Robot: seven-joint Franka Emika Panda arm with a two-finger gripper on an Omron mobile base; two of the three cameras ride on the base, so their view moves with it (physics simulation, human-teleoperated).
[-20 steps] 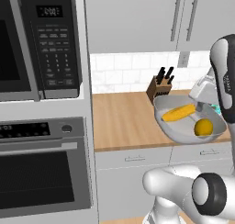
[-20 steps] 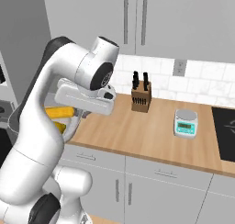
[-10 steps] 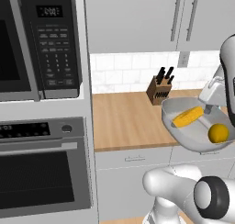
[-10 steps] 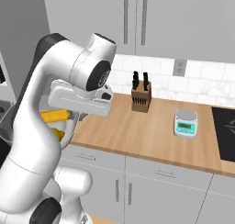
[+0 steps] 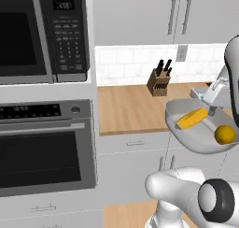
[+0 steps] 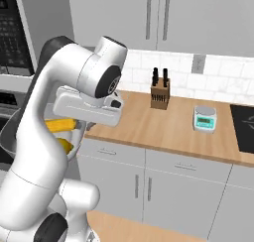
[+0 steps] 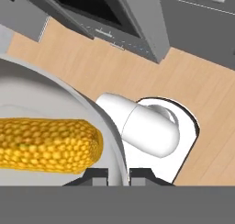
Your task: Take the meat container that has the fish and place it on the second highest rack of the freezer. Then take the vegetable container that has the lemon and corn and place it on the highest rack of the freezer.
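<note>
Corn point(image 7: 46, 145) lies closest to the hand camera, resting inside the vegetable container point(image 7: 112, 140), whose grey rim passes between the gripper point(image 7: 118, 175) fingertips; the jaws are pinched tight on that rim. In the left base view the container point(image 5: 198, 140) hangs in the air in front of the lower cabinet doors, off the wooden counter point(image 5: 128, 110), with the lemon point(image 5: 224, 134) rolled to its near end beside the cob. A second ago the container was up over the counter edge; it now sits lower and farther out, so the carry toward the freezer looks under way. Farther back stand the knife block point(image 5: 158, 80) and, in the right base view, the small scale point(image 6: 204, 118).
</note>
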